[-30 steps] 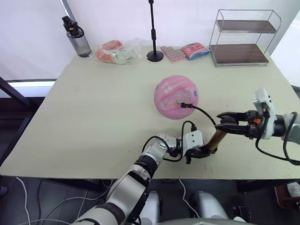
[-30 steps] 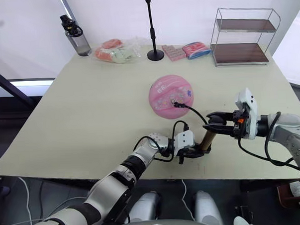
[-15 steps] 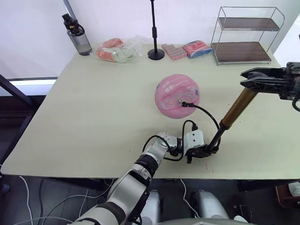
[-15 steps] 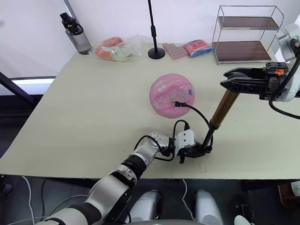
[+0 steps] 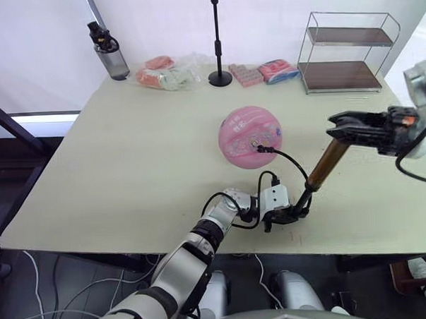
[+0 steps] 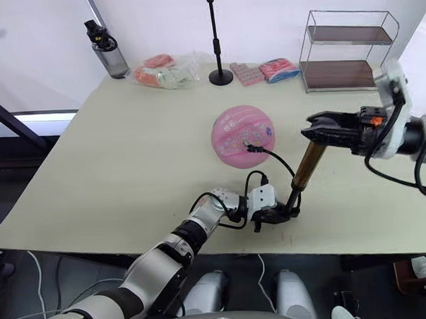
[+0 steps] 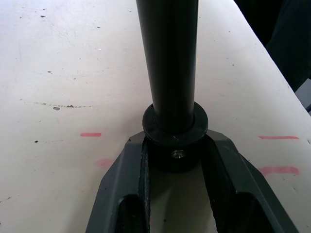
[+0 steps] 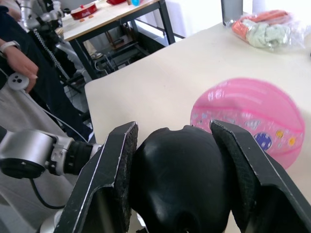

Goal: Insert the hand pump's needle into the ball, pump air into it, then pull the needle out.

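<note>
Two grips steady our stiff hand pump (image 5: 325,164) near the table's (image 5: 128,163) front edge, left gripper (image 7: 176,160) clamping its base, right gripper (image 5: 334,124) clamping the handle, needle seated in the soft, yielding ball (image 5: 251,136) mid-table.

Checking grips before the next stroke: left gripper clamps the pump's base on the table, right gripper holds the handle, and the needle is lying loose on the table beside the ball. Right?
Not quite. The left gripper and right gripper are as you say, but the needle is not loose: the left eye view shows the hose's tip seated in the ball.
</note>
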Robot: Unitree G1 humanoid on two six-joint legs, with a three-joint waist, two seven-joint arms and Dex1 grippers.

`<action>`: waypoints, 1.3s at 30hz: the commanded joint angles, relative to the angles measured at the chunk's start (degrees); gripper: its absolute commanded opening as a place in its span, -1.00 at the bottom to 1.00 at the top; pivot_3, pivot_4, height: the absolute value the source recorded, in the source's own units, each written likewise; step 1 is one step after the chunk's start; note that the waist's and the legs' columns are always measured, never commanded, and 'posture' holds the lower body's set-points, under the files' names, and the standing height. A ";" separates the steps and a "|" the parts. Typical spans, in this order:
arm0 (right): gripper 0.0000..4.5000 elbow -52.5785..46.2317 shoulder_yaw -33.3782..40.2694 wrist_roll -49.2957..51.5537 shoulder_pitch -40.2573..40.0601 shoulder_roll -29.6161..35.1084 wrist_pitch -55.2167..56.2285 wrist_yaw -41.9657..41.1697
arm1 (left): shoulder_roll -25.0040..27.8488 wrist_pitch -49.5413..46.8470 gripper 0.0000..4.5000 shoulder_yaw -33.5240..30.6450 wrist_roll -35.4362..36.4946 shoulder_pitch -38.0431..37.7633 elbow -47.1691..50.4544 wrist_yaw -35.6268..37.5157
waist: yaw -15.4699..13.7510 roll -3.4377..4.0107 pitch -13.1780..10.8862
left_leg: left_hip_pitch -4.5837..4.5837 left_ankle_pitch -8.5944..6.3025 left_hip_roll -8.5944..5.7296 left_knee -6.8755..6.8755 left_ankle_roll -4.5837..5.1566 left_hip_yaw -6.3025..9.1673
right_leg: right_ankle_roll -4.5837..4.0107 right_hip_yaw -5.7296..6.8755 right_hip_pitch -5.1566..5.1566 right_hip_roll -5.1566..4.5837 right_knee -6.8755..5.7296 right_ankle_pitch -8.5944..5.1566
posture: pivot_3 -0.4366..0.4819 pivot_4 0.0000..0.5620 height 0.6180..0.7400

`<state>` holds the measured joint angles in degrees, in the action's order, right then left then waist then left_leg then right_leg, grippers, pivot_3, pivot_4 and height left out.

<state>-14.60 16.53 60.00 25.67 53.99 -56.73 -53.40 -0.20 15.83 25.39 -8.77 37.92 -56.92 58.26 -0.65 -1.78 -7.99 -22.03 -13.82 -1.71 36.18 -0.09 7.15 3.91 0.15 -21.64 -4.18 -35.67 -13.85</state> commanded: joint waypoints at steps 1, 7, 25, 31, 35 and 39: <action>-0.15 -1.95 -3.23 -4.92 -4.93 -2.35 3.25 1.20 | 3.76 -5.54 -0.54 4.31 -6.55 -5.12 -9.66 -0.04 | 0.04 -0.09 0.09 | 0.03 0.00 0.01 0.00 0.00 -0.01 | -0.08 -0.01 0.02 0.00 0.00 -0.05 | -0.05 -0.47 0.86; -0.15 -1.18 -8.43 -12.31 -11.75 -5.99 10.97 0.12 | 3.76 -5.55 -0.54 4.30 -6.51 -5.03 -9.76 -0.09 | 0.12 -0.33 0.34 | 0.09 0.00 0.06 -0.04 -0.01 0.00 | -0.16 -0.02 0.05 0.05 0.00 -0.09 | -0.05 -0.47 0.86; -0.15 1.07 -8.92 -18.84 -16.61 -14.35 29.33 -0.88 | 3.89 -5.32 -0.54 4.14 -6.54 -4.93 -9.91 -0.25 | 0.58 -0.38 0.63 | 0.24 -0.01 0.22 -0.06 -0.02 -0.03 | -0.18 0.03 0.14 0.08 -0.01 -0.10 | -0.05 -0.47 0.86; -0.15 -2.13 -3.15 -12.97 -10.23 -12.19 24.77 1.40 | 3.87 -5.19 -0.54 4.19 -6.54 -5.11 -9.83 -0.06 | 0.46 0.21 0.15 | 0.15 -0.01 0.16 0.00 -0.02 -0.07 | -0.17 0.03 0.09 0.00 0.00 -0.09 | -0.05 -0.47 0.86; -0.15 -2.99 0.10 -9.15 -6.38 -9.95 21.20 2.63 | 3.86 -5.19 -0.54 4.23 -6.52 -5.14 -9.76 0.03 | 0.22 0.38 -0.07 | 0.10 0.00 0.08 0.00 0.01 -0.06 | -0.16 0.05 0.06 0.01 -0.02 -0.08 | -0.05 -0.47 0.86; -0.15 -2.83 3.86 -5.05 -1.23 -7.58 18.26 4.62 | 3.81 -5.11 -0.54 4.25 -6.57 -5.10 -9.80 0.03 | 0.16 0.39 -0.16 | 0.10 0.01 0.06 0.02 0.01 -0.07 | -0.15 0.06 0.05 -0.01 -0.02 -0.08 | -0.05 -0.47 0.86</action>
<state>-15.76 13.29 53.57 20.58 44.57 -40.05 -51.64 -0.12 15.85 25.17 -8.70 38.19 -57.01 58.31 -0.49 -1.39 -8.15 -21.93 -13.82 -1.66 36.20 -0.08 7.06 3.76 0.19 -21.59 -4.20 -35.69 -13.93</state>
